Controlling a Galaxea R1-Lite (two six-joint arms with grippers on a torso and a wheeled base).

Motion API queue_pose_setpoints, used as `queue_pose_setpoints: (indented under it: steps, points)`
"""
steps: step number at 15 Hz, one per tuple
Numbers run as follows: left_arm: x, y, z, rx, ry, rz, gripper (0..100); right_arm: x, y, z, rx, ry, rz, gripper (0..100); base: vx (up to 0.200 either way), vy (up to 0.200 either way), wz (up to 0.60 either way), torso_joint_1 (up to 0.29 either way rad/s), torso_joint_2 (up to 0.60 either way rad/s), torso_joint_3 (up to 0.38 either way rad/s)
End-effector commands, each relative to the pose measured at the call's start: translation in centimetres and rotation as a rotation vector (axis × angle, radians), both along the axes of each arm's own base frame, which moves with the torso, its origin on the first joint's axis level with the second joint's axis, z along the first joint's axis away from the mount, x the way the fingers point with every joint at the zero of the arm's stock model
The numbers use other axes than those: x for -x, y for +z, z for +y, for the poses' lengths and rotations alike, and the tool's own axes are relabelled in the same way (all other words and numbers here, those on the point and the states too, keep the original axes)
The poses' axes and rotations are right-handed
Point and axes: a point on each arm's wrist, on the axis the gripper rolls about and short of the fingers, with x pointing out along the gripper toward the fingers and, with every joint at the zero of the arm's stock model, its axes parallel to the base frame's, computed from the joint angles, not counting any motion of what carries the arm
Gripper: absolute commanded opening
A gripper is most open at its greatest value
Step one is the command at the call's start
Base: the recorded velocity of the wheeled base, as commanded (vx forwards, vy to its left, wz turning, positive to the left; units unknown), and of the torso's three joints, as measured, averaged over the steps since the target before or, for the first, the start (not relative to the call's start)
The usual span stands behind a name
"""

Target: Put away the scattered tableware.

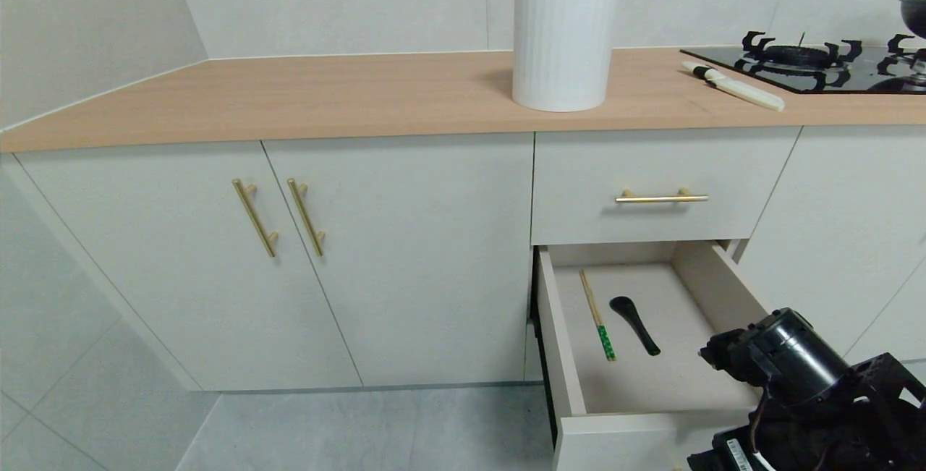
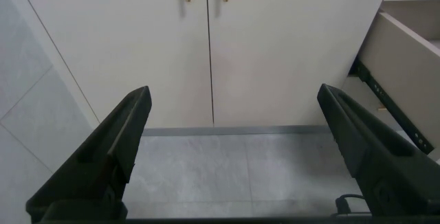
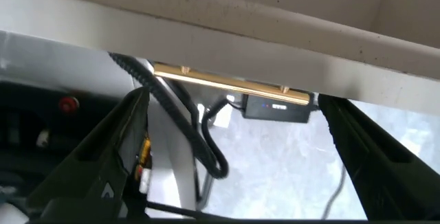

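Lower drawer is noted pulled out. One pair of chopsticks and one black spoon are laid on its floor, side by side and apart. One knife is left on the table, just beside the hob.

Right hand is held spread, grasping nothing. The drawer's brass handle is lined up with its gap; contact cannot be told. Left hand is likewise released, low before two cupboard doors.

Judged: the drawer is best kept open until the knife is fetched. If it is closed, the handle should be gripped centrally and pushed straight, so the contents are not jolted.
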Motion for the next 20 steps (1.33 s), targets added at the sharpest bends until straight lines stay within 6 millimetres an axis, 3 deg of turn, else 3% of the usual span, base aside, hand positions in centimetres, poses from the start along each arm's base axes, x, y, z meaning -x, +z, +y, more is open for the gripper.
queue_pose_setpoints:
  steps: [1, 15, 20]
  points:
    - [0.0, 0.0, 0.0, 0.000, 0.000, 0.001, 100, -0.4, -0.1, -0.1, -0.009, -0.033, -0.013, 100, 0.000, 0.000, 0.00, 0.000, 0.00, 0.000]
    - [0.0, 0.0, 0.0, 0.000, 0.000, 0.001, 100, -4.7, -2.7, -1.0, -0.043, -0.216, -0.167, 100, 0.000, 0.000, 0.00, 0.000, 0.00, 0.000]
    - [0.0, 0.0, 0.0, 0.000, 0.000, 0.001, 100, -6.1, -2.1, -0.8, -0.096, -0.213, -0.264, 100, 0.000, 0.000, 0.00, 0.000, 0.00, 0.000]
